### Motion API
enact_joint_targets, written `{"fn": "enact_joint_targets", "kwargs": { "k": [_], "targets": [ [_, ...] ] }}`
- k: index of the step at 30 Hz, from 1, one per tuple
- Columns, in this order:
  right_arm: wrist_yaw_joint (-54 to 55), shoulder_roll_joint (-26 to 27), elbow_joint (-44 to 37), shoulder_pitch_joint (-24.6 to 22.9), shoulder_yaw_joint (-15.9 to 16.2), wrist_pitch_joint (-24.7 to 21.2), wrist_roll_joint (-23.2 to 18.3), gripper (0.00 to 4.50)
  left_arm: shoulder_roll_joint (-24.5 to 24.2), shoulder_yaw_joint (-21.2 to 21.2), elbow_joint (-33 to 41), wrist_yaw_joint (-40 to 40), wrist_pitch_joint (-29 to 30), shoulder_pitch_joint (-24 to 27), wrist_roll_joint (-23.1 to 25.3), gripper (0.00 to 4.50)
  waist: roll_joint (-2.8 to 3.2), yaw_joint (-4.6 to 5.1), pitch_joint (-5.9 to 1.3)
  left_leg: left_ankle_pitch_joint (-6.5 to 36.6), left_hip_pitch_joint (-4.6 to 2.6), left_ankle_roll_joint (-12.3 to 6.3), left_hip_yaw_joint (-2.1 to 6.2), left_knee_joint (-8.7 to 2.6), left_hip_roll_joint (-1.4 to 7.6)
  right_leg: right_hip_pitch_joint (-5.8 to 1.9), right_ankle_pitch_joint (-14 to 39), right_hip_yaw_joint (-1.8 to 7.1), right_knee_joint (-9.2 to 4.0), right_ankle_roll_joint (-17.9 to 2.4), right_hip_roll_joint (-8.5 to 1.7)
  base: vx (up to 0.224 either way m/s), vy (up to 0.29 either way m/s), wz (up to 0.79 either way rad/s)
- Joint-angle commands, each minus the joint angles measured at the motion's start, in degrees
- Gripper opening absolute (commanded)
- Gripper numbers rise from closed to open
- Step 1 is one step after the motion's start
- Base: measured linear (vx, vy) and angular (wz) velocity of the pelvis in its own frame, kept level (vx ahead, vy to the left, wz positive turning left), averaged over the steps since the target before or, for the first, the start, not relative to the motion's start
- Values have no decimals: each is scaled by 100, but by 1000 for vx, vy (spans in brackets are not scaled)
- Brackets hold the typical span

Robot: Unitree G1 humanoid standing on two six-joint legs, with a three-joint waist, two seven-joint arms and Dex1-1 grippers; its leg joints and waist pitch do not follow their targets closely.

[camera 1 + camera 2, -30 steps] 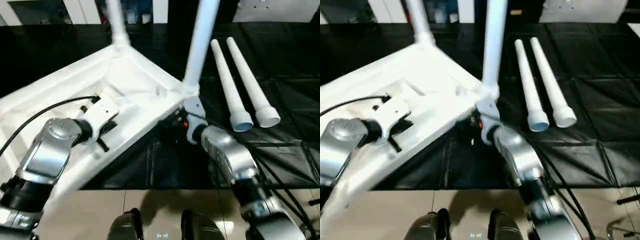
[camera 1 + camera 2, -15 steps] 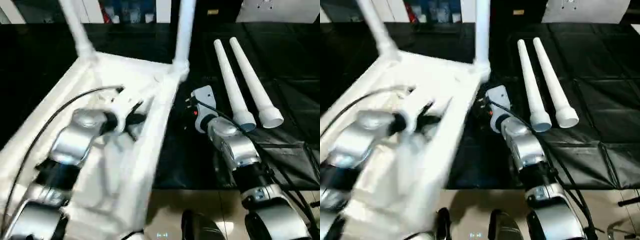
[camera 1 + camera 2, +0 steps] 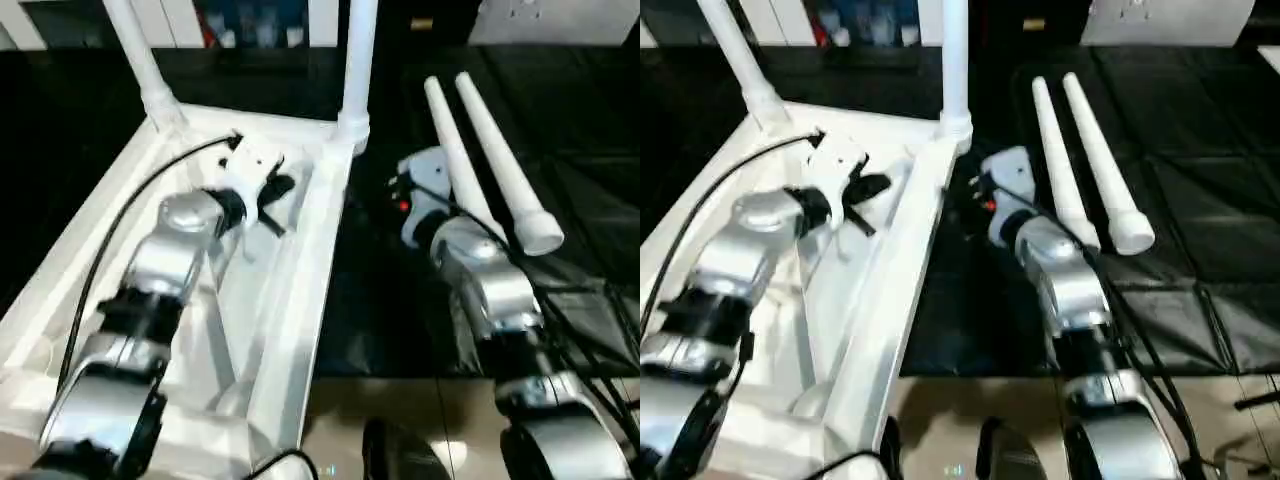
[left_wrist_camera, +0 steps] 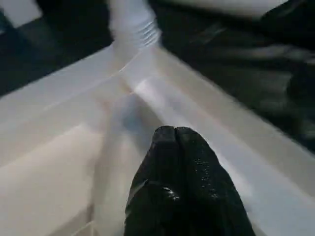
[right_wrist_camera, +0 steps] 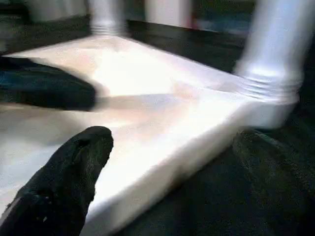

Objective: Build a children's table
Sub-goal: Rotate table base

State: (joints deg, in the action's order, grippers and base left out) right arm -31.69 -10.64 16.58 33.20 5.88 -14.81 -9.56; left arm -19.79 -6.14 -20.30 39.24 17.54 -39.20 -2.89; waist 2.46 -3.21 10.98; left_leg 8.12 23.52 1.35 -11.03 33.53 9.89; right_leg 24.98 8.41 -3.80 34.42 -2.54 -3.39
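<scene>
- The table top [image 3: 300, 290] is lying upside down on the left side of the black mat [image 3: 590, 160], with its ribbed underside facing up and its near end reaching over the pale floor [image 3: 420, 420].
- Two legs are already standing in the far corner sockets: the far left leg [image 3: 140, 60] is leaning a little to the left, and the far right leg [image 3: 357, 60] is standing almost upright.
- The left arm [image 3: 150, 300] is reaching over the underside of the top, and the left gripper [image 4: 176, 133] is hanging inside the frame, near the far end, between the two standing legs.
- Its two black fingers are pressed together, with nothing between them; in the left wrist view the tips are pointing toward a corner socket with a ribbed leg base.
- The right gripper [image 3: 418, 185] is hovering just beside the long right edge of the top, near the corner with the far right leg, over the black mat.
- Its jaws are standing wide apart and are holding nothing; one finger [image 5: 69, 172] is showing dark in front of the white edge.
- Two loose legs [image 3: 490, 150] are lying side by side on the mat, to the right of the right gripper, with their wide ends toward the robot.
</scene>
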Motion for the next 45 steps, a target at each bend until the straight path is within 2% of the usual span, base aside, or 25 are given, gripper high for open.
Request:
{"fn": "enact_joint_targets", "kwargs": {
  "k": [1,5,6,7,8,9,10,11,13,16,17,19,21,27,29,32,35,36,37,40,41,42,43,44,45],
  "targets": [
    [-453,-164,-357,-95,147,-139,-160,450,-182,-23,394,317,150,170,-169,3,-13,-25,-642,851,-156,-637,163,-299,311,-405,1007,306,-346,-1349,-498,0,0,0],
    [-1020,-609,-962,-326,335,-397,-277,450,-768,-154,1542,1319,263,796,-684,3,-19,-25,-587,1090,-181,-436,170,-341,320,-371,1594,319,-387,-1178,-495,0,0,0],
    [-1133,-767,-1113,-431,302,-443,-250,450,-1248,-264,2269,1939,601,1181,-945,3,-13,-47,-590,1134,-199,-348,190,-348,345,-374,1707,331,-370,-1169,-544,0,0,0],
    [-1133,-767,-1113,-431,302,-443,-250,450,-1248,-264,2269,1939,601,1181,-945,3,-17,-32,-583,1099,-173,-331,199,-368,358,-385,1699,335,-353,-1155,-545,0,0,0],
    [-1185,-843,-1185,-479,298,-479,-243,450,-1455,-314,2556,2203,766,1325,-1073,3,4,-10,-533,1269,-235,-319,148,-371,324,-287,1892,338,-429,-1121,-472,0,0,0],
    [-1238,-927,-1256,-522,308,-518,-242,450,-1642,-367,2791,2437,957,1420,-1230,3,29,-22,-536,1327,-230,-254,165,-368,314,-324,1996,341,-416,-1113,-502,0,0,0],
    [-1238,-927,-1256,-522,308,-518,-242,450,-1642,-367,2791,2437,957,1420,-1230,3,24,-27,-529,1367,-239,-226,159,-372,319,-310,2043,344,-423,-1102,-498,0,0,0],
    [-1320,-1061,-1370,-586,320,-574,-247,450,-1954,-478,3161,2792,1214,1563,-1428,3,14,-28,-501,1478,-245,-178,165,-395,320,-303,2209,346,-438,-1041,-487,0,0,0],
    [-1371,-1153,-1455,-627,332,-615,-268,450,-2139,-545,3378,2956,1330,1647,-1516,42,25,-28,-491,1565,-252,-110,180,-415,322,-301,2266,346,-431,-1009,-483,0,0,0],
    [-1546,-1345,-1730,-737,352,-776,-350,450,-2623,-679,3868,3338,1654,1826,-1736,45,45,-8,-454,1711,-255,-52,180,-430,305,-296,2408,359,-455,-941,-478,0,0,0],
    [-1687,-1435,-1881,-796,380,-875,-415,450,-2785,-725,4007,3442,1743,1868,-1755,71,51,-10,-455,1728,-266,-39,182,-423,304,-297,2425,363,-456,-943,-485,0,0,0],
    [-2238,-1793,-2345,-1014,578,-1161,-648,450,-3114,-901,4270,3687,1887,1970,-1669,80,30,-17,-435,1749,-268,-79,181,-437,300,-311,2495,370,-473,-836,-468,0,0,0],
    [-2632,-2068,-2691,-1170,722,-1390,-830,450,-3331,-1036,4444,3850,2027,2062,-1643,101,42,-15,-424,1723,-270,-112,177,-440,306,-305,2522,375,-490,-803,-468,0,0,0],
    [-3169,-2533,-3200,-1372,867,-1799,-1182,450,-3866,-1486,4713,4028,2120,2205,-1268,158,28,-11,-426,1653,-260,-127,191,-439,312,-313,2575,375,-505,-816,-478,0,0,0],
    [-3239,-2598,-3282,-1392,868,-1878,-1227,450,-3974,-1618,4736,4006,2155,2206,-1159,167,34,-7,-416,1692,-265,-85,191,-429,304,-309,2736,372,-526,-806,-489,0,0,0],
    [-3256,-2673,-3378,-1391,877,-1979,-1235,450,-3915,-1825,4519,3708,1952,2112,-662,191,31,-7,-426,1718,-276,-58,197,-424,304,-303,2827,370,-538,-749,-484,0,0,0],
    [-3241,-2708,-3387,-1371,881,-1989,-1220,450,-3768,-1897,4278,3437,1819,1960,-378,207,26,-4,-370,2015,-309,-2,209,-439,294,-282,3367,351,-600,-623,-491,0,0,0],
    [-3220,-2716,-3376,-1357,878,-1978,-1215,450,-3655,-1886,4149,3273,1748,1870,-289,207,38,-3,-337,2292,-394,62,207,-414,270,-230,3908,335,-678,-481,-499,0,0,0],
    [-3201,-2717,-3364,-1346,870,-1950,-1193,450,-3562,-1880,4052,3145,1712,1806,-222,207,38,-3,-332,2430,-443,117,227,-398,243,-233,4355,308,-740,-339,-519,0,0,0],
    [-3142,-2697,-3332,-1321,835,-1902,-1138,450,-3409,-1870,3898,2939,1623,1709,-117,207,36,23,-321,2602,-444,174,278,-410,226,-254,4689,235,-807,-127,-520,-18,7,-2],
    [-3099,-2680,-3299,-1303,811,-1865,-1103,450,-3309,-1858,3801,2806,1597,1650,-67,207,47,54,-310,2805,-466,202,290,-416,218,-241,4838,163,-853,-5,-483,-53,21,-7],
    [-2939,-2627,-3192,-1232,725,-1758,-999,450,-2935,-1770,3470,2326,1589,1446,58,207,73,82,-316,3030,-542,230,304,-383,195,-220,4910,72,-926,88,-465,-70,29,-7],
    [-2884,-2612,-3158,-1207,697,-1727,-971,450,-2796,-1728,3357,2158,1648,1373,85,207,108,133,-292,3382,-602,263,341,-387,211,-227,4807,-96,-1013,143,-411,-92,38,-5],
    [-2857,-2604,-3140,-1191,682,-1714,-959,450,-2723,-1701,3287,2058,1664,1329,105,207,162,155,-298,3692,-642,281,375,-420,255,-254,4621,-210,-1033,166,-371,-92,38,-5],
    [-2760,-2580,-3074,-1132,631,-1670,-910,450,-2459,-1602,3021,1688,1782,1155,177,207,300,213,-250,4703,-407,384,484,-798,486,-530,3624,-420,-607,55,-180,-96,47,-8]
  ]
}}
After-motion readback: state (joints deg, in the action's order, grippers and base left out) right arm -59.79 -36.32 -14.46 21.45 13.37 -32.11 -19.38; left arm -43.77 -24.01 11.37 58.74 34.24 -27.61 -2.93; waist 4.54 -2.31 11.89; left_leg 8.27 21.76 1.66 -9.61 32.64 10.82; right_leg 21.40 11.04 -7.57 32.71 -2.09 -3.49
